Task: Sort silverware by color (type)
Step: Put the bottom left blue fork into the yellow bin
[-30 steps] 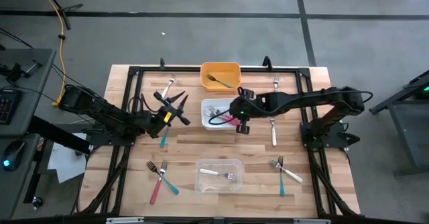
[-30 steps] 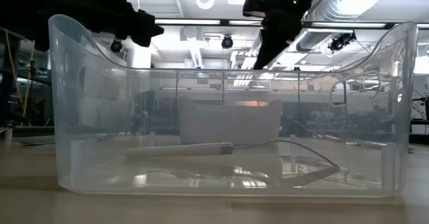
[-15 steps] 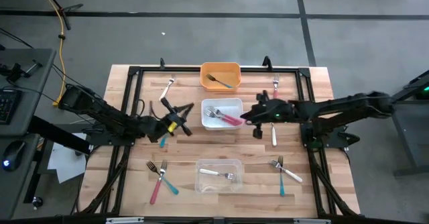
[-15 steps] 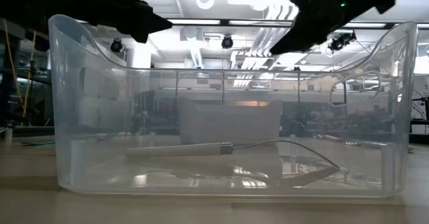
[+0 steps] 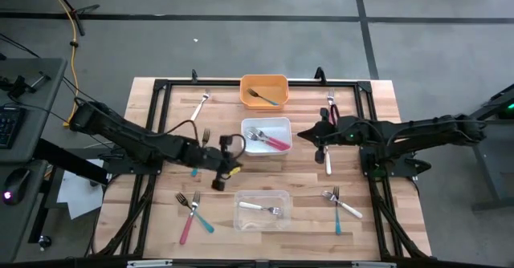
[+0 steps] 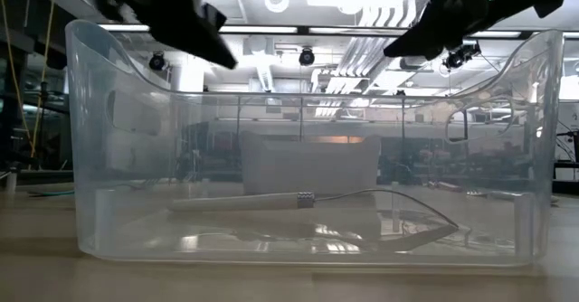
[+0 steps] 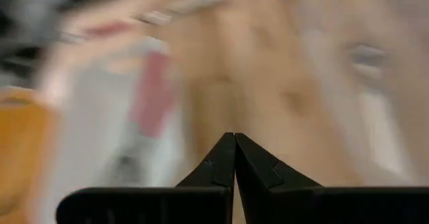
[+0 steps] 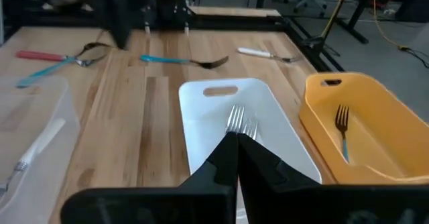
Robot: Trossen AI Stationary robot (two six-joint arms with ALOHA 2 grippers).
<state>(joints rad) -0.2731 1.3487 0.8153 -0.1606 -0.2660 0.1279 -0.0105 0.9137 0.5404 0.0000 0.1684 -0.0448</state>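
Two forks in white bin (image 8: 251,127) by right wrist, pink-handled fork (image 5: 277,143) overhead

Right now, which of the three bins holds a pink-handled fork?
The white bin in the middle: a pink-handled fork lies in it. The orange bin holds a teal-handled one, the clear bin a white-handled one.

Left tool (image 7: 234,150) fingers pressed together, empty; blurred wooden table (image 7: 268,83) beyond, perhaps pink handle (image 7: 154,93).
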